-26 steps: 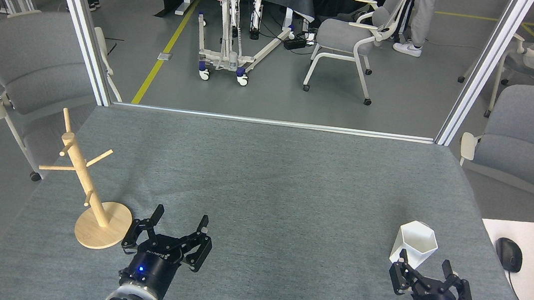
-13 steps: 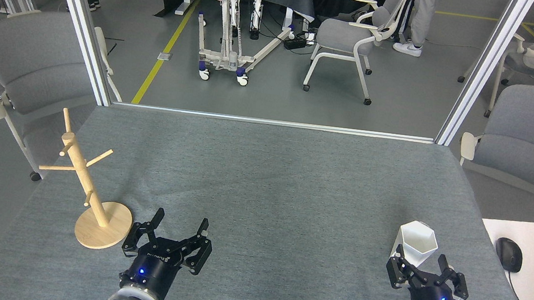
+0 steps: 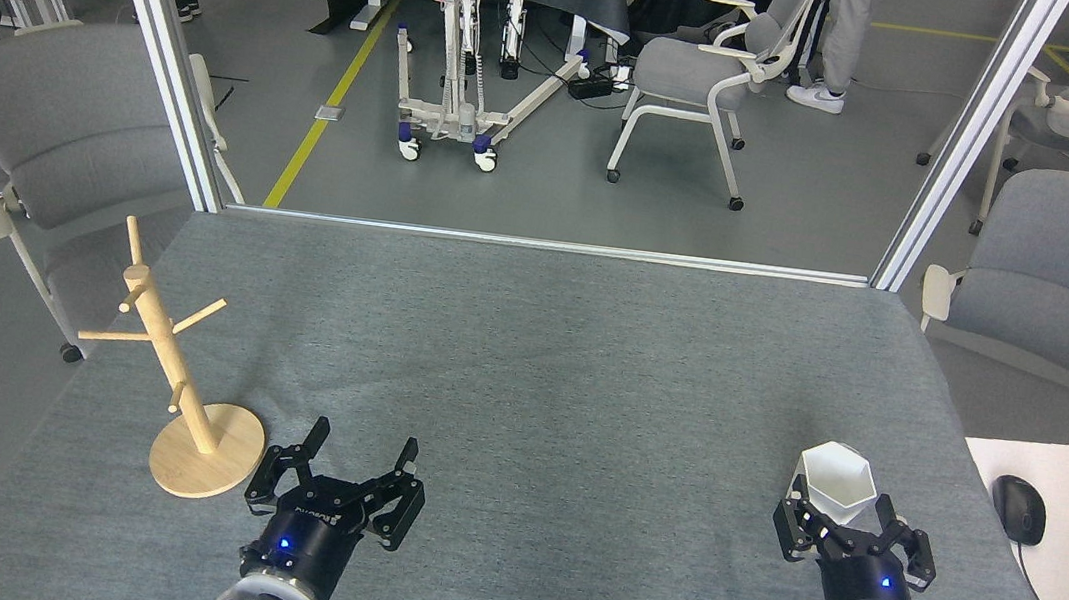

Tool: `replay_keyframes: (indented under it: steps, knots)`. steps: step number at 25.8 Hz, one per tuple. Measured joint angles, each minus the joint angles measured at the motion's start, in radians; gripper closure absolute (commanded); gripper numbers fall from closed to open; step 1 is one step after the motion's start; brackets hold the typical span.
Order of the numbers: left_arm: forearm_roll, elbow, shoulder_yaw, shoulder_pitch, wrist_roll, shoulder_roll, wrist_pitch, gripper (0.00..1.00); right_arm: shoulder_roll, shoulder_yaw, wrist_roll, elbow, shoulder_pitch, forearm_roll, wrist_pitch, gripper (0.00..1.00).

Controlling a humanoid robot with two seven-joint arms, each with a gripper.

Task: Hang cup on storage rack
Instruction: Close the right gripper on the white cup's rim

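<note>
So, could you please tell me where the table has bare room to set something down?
The widest bare stretch is the grey table middle and far half, from the storage rack across to the cup. Between the left hand and right hand it is bare too. The near corners are crowded.

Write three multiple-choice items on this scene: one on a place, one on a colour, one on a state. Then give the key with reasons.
1. Where does the storage rack stand on the table?
A. near left corner
B. far right corner
C. centre

2. What colour is the cup?
A. red
B. white
C. black

3. How is the left gripper?
A. shut on the cup
B. holding the rack
C. open and empty

Key: 1 A, its round base sits by the left edge; 2 B, its faceted body is plain white; 3 C, its fingers are spread with nothing between them.
</note>
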Motion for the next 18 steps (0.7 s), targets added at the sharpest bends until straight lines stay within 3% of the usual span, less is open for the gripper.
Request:
replay_keyframes:
  steps: [18]
  knots:
    - [0.000,0.008,-0.007,0.000,0.000,-0.001,0.001,0.00,-0.013,0.008,0.000,0.061,-0.032,-0.005,0.000,0.01]
